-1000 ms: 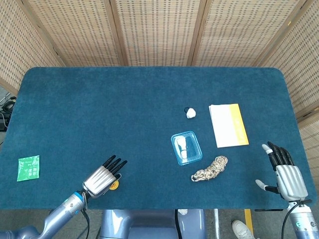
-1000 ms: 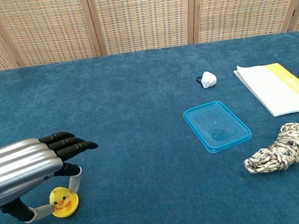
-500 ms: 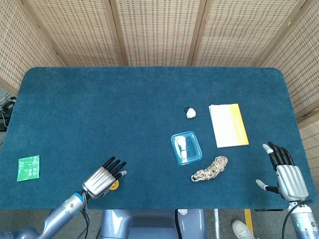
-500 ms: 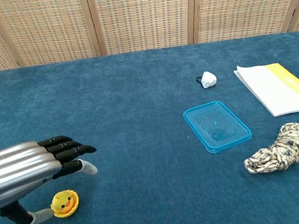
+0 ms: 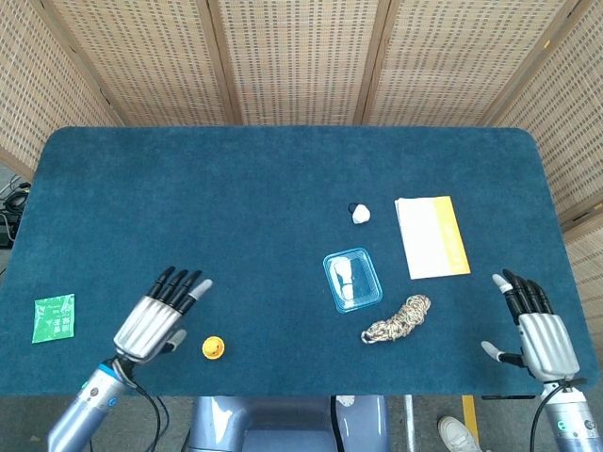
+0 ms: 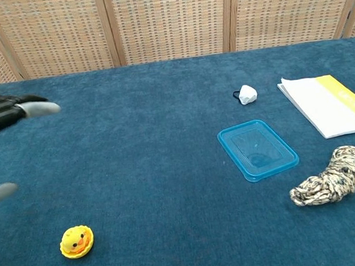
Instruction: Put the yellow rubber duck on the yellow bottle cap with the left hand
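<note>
The yellow rubber duck (image 6: 76,240) sits on the yellow bottle cap (image 6: 78,249) near the table's front left; in the head view the duck (image 5: 213,347) shows as a small yellow spot. My left hand (image 5: 158,318) is open, fingers spread, lifted up and to the left of the duck and apart from it. In the chest view only the left hand's fingertips (image 6: 10,108) show at the left edge. My right hand (image 5: 537,331) hovers open at the front right corner, holding nothing.
A blue plastic lid (image 5: 352,279) lies mid-table, with a coil of rope (image 5: 396,318) in front of it. A white and yellow booklet (image 5: 431,235) and a small white object (image 5: 360,214) lie further back. A green packet (image 5: 54,317) lies at the left.
My left hand let go of the duck, opened, and drew away up and to the left. The duck stays on the cap. The right hand barely moved.
</note>
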`<state>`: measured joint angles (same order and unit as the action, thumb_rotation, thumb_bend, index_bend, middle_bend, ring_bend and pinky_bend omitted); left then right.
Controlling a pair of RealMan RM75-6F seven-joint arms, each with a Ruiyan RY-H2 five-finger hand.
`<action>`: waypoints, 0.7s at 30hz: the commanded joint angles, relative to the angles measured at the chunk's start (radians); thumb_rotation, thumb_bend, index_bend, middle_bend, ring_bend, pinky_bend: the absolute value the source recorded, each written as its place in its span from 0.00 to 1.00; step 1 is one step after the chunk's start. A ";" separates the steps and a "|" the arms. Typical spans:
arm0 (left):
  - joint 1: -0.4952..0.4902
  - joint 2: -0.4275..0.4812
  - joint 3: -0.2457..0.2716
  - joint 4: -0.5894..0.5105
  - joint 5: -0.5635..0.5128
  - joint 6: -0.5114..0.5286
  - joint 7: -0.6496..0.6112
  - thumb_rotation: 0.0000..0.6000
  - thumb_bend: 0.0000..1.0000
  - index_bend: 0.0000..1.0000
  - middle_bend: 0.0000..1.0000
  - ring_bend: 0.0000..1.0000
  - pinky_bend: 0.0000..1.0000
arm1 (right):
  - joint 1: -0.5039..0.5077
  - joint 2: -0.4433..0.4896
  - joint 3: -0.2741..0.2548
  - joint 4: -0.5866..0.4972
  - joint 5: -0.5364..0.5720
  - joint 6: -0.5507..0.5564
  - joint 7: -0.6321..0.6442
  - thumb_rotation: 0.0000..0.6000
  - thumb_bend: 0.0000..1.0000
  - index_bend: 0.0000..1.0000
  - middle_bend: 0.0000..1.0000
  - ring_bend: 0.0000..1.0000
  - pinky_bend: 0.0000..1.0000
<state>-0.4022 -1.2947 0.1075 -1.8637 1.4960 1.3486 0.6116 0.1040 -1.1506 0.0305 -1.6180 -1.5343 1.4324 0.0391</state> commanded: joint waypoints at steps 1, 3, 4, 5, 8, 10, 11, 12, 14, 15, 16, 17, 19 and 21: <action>0.120 0.062 -0.017 -0.029 -0.035 0.152 -0.023 1.00 0.31 0.00 0.00 0.00 0.00 | 0.002 -0.008 -0.004 -0.001 -0.006 -0.002 -0.018 1.00 0.00 0.00 0.00 0.00 0.00; 0.163 0.072 -0.021 -0.021 -0.062 0.197 -0.052 1.00 0.31 0.00 0.00 0.00 0.00 | 0.002 -0.013 -0.006 -0.001 -0.013 0.000 -0.030 1.00 0.00 0.00 0.00 0.00 0.00; 0.174 0.076 -0.022 -0.019 -0.068 0.207 -0.065 1.00 0.31 0.00 0.00 0.00 0.00 | 0.002 -0.015 -0.007 -0.002 -0.014 0.001 -0.034 1.00 0.00 0.00 0.00 0.00 0.00; 0.188 0.081 -0.023 -0.017 -0.076 0.217 -0.083 1.00 0.30 0.00 0.00 0.00 0.00 | 0.002 -0.017 -0.008 -0.001 -0.016 0.001 -0.037 1.00 0.00 0.00 0.00 0.00 0.00; 0.233 0.093 -0.017 0.007 -0.086 0.248 -0.149 1.00 0.30 0.00 0.00 0.00 0.00 | 0.004 -0.024 -0.011 0.001 -0.020 -0.001 -0.052 1.00 0.00 0.00 0.00 0.00 0.00; 0.249 0.094 -0.013 0.025 -0.080 0.256 -0.175 1.00 0.30 0.00 0.00 0.00 0.00 | 0.004 -0.027 -0.011 0.000 -0.021 -0.002 -0.060 1.00 0.00 0.00 0.00 0.00 0.00; 0.263 0.092 -0.009 0.040 -0.079 0.261 -0.196 1.00 0.29 0.00 0.00 0.00 0.00 | 0.004 -0.030 -0.012 0.000 -0.023 -0.002 -0.066 1.00 0.00 0.00 0.00 0.00 0.00; 0.273 0.090 -0.006 0.052 -0.085 0.261 -0.212 1.00 0.29 0.00 0.00 0.00 0.00 | 0.005 -0.031 -0.013 0.000 -0.026 -0.001 -0.071 1.00 0.00 0.00 0.00 0.00 0.00; 0.287 0.094 -0.005 0.070 -0.090 0.258 -0.233 1.00 0.29 0.00 0.00 0.00 0.00 | 0.004 -0.035 -0.015 -0.003 -0.034 0.005 -0.080 1.00 0.00 0.00 0.00 0.00 0.00; 0.291 0.095 -0.008 0.075 -0.087 0.261 -0.238 1.00 0.29 0.00 0.00 0.00 0.00 | 0.003 -0.036 -0.016 -0.004 -0.038 0.008 -0.083 1.00 0.00 0.00 0.00 0.00 0.00; 0.295 0.095 -0.009 0.079 -0.080 0.264 -0.241 1.00 0.29 0.00 0.00 0.00 0.00 | 0.002 -0.037 -0.016 -0.005 -0.041 0.012 -0.085 1.00 0.00 0.00 0.00 0.00 0.00; 0.299 0.096 -0.010 0.084 -0.069 0.268 -0.244 1.00 0.29 0.00 0.00 0.00 0.00 | 0.001 -0.038 -0.017 -0.006 -0.046 0.017 -0.087 1.00 0.00 0.00 0.00 0.00 0.00; 0.306 0.097 -0.012 0.088 -0.052 0.275 -0.250 1.00 0.29 0.00 0.00 0.00 0.00 | 0.000 -0.038 -0.019 -0.005 -0.048 0.020 -0.090 1.00 0.00 0.00 0.00 0.00 0.00; 0.310 0.100 -0.012 0.090 -0.042 0.276 -0.255 1.00 0.29 0.00 0.00 0.00 0.00 | -0.001 -0.038 -0.019 -0.005 -0.048 0.020 -0.091 1.00 0.00 0.00 0.00 0.00 0.00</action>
